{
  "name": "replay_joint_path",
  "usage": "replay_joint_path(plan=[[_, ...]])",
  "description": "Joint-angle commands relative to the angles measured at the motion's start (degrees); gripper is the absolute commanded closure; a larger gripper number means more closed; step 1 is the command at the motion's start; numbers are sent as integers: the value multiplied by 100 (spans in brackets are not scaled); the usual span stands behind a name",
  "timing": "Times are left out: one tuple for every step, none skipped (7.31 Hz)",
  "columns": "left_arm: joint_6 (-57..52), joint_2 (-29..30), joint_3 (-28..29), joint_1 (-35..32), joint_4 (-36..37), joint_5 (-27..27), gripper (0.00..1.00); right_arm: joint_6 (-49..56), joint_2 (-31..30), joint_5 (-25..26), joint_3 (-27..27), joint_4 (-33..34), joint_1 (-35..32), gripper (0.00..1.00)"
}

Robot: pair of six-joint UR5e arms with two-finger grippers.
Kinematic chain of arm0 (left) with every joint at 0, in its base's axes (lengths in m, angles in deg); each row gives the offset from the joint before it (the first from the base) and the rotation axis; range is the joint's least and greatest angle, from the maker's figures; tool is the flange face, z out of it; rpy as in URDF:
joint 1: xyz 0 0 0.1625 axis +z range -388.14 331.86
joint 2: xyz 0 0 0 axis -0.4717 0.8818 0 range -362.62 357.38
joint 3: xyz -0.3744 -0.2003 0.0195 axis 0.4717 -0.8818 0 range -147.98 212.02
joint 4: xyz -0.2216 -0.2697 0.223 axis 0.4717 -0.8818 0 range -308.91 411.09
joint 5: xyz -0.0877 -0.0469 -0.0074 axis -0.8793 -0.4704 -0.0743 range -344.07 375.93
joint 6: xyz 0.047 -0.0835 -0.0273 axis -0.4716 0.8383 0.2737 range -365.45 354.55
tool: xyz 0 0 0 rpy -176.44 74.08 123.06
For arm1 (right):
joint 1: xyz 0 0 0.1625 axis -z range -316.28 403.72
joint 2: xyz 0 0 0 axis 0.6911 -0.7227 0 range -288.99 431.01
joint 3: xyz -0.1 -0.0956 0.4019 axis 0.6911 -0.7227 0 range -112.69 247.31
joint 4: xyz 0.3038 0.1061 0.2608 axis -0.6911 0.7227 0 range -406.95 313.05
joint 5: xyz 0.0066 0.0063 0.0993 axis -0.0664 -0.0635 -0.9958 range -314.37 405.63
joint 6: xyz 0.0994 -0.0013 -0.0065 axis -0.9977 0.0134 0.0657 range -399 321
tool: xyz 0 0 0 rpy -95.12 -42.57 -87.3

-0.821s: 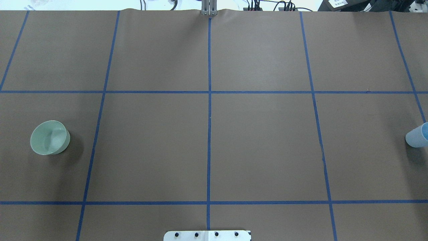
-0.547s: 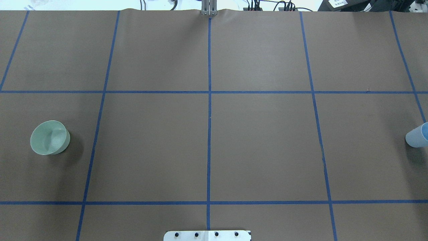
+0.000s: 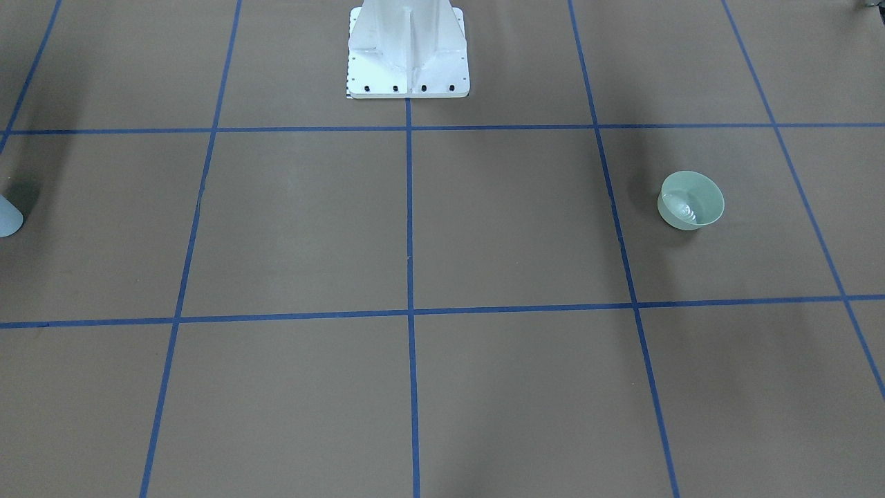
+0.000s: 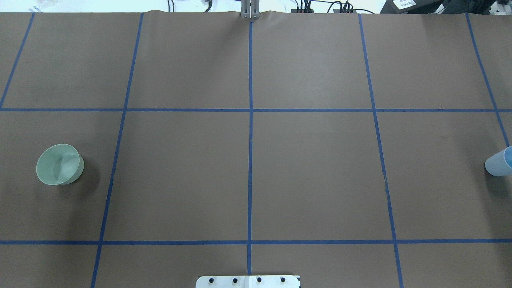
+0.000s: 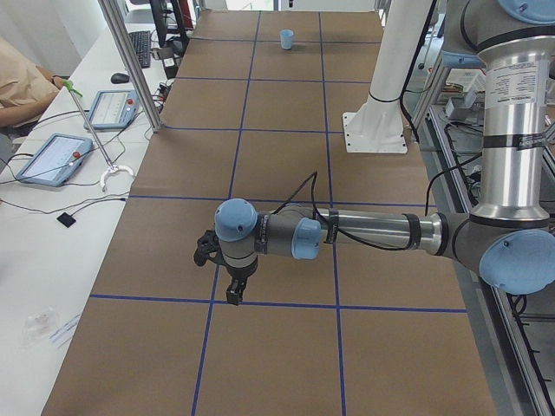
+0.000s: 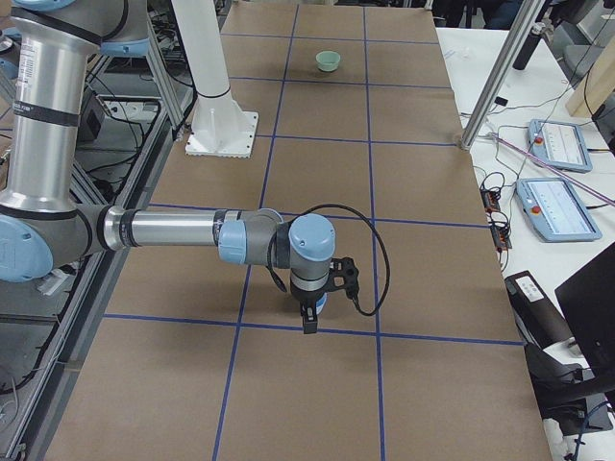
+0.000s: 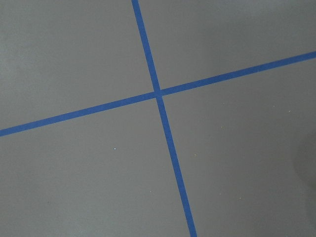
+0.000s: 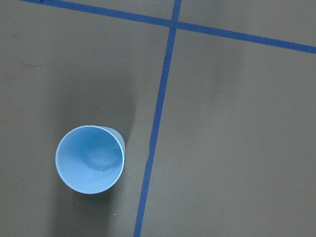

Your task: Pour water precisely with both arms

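A pale green bowl (image 4: 59,165) stands at the table's left; in the front view (image 3: 691,200) a faint rippled glint of water (image 3: 681,206) shows inside it. A light-blue cup (image 4: 499,162) stands upright at the right edge. The right wrist view looks straight down into the cup (image 8: 90,159). My left gripper (image 5: 232,293) shows only in the left side view, pointing down above the mat; I cannot tell whether it is open or shut. My right gripper (image 6: 307,322) shows only in the right side view, hanging over the cup; I cannot tell its state either. The left wrist view shows only tape lines.
The white bolted pedestal (image 3: 408,62) stands at the middle of the robot's side. Blue tape (image 4: 250,140) divides the brown mat into squares. Tablets (image 5: 52,160) and cables lie on the white side table, beside a metal post (image 5: 130,61).
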State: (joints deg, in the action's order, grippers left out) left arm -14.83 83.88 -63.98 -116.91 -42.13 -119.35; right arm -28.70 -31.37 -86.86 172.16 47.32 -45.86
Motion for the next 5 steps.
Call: replay_joint_path(plan=[[50, 25, -6, 0, -3, 1, 0, -45, 60, -66, 53, -22, 2, 0], [51, 68, -15, 0, -11, 1, 0, -54, 69, -67, 53, -48, 2, 0], [42, 156, -15, 0, -72, -7, 0, -72, 60, -58, 53, -414, 2, 0], [51, 261, -15, 0, -256, -7, 0, -81, 17, -58, 53, -1027, -7, 0], [51, 280, 29, 0, -649, 19, 0, -81, 16, -58, 10, -1285, -7, 0]])
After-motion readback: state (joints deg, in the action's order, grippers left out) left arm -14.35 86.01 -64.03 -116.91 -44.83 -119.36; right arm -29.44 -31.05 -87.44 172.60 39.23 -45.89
